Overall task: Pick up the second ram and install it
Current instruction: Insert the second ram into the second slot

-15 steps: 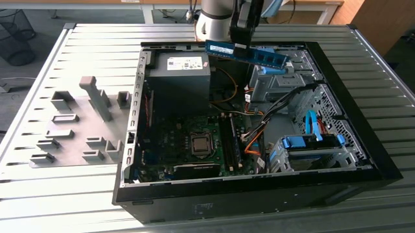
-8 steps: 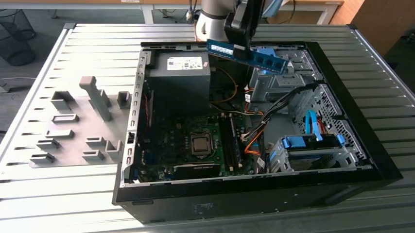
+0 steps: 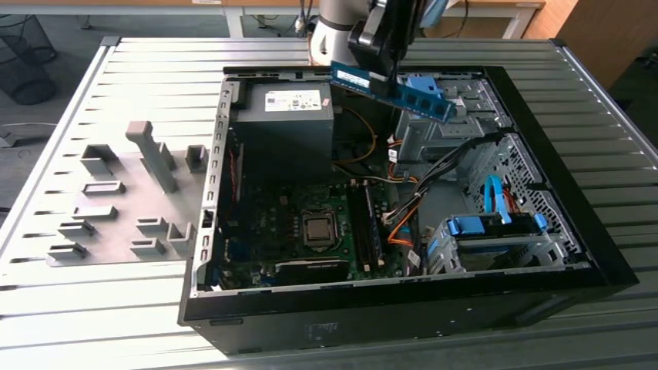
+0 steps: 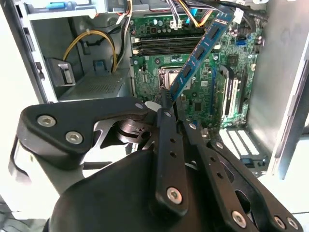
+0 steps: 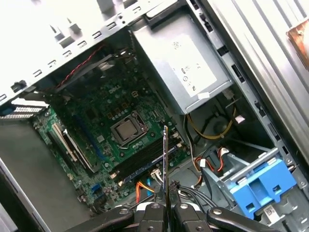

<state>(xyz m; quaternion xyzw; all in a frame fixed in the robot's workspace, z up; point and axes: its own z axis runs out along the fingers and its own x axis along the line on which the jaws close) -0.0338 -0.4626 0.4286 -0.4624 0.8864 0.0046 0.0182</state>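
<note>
**Memory stick held in the air over the open computer**

The second ram [image 3: 406,96] is a thin, long, narrow blue circuit-board stick with a row of black chips along its face and a small pale sticker at the end nearest the gripper. In the exterior view it hangs above the open computer case [image 3: 575,231], over the far end between the power supply [image 3: 283,116] and the drive cage. It slopes down toward the exterior view's right and touches nothing below it. In the second wrist view the stick [image 4: 198,55] runs away from the fingers at a slant, its chips facing the camera. In the first wrist view it shows edge-on as a fine line [image 5: 165,164] over the motherboard.

The gripper [image 3: 375,73] has its fingers pressed together on the stick near its middle. Both wrist views show the black fingertips [image 4: 166,104] meeting on the board.

Below lies the green motherboard [image 3: 277,223], with the square processor socket [image 3: 320,229] and the long dark memory slots [image 3: 362,223] just beside it. Orange and yellow cables cross toward the drive cage, where bright blue plastic clips [image 3: 494,225] sit. The case lies on its side on a slatted metal table [image 3: 154,69]. Beside it, on the exterior view's left, is a grey tray of holders [image 3: 123,200].
</note>
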